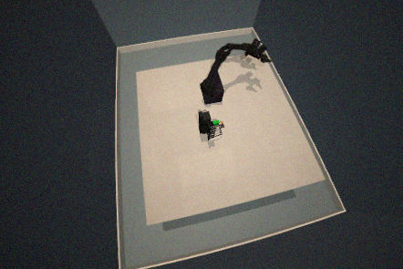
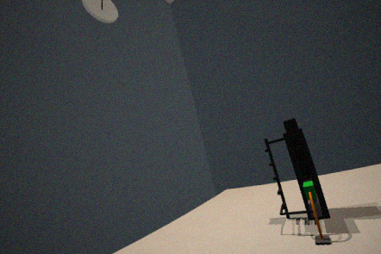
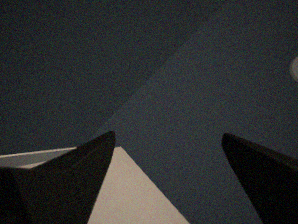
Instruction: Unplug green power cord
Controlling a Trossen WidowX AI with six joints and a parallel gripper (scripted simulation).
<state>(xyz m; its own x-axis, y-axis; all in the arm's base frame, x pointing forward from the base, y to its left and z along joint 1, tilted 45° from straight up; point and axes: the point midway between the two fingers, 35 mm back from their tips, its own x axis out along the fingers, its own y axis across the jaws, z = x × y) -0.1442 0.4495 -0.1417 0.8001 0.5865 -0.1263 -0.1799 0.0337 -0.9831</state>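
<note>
Beige tabletop [image 1: 237, 167] is carrying the black power strip [image 1: 203, 123] near centre, green plug [image 1: 215, 122] sitting seated in it. Arm is reaching far right, gripper [image 1: 261, 51] spread, holding nothing. Approach not yet begun; next move calls for descending onto the plug. Exterior view is showing the orange cord [image 2: 315, 215]; wrist view is showing fingertips, wall and some tabletop.

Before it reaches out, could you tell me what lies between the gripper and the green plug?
In the top view, only bare beige tabletop lies between the open gripper and the green plug.
</note>
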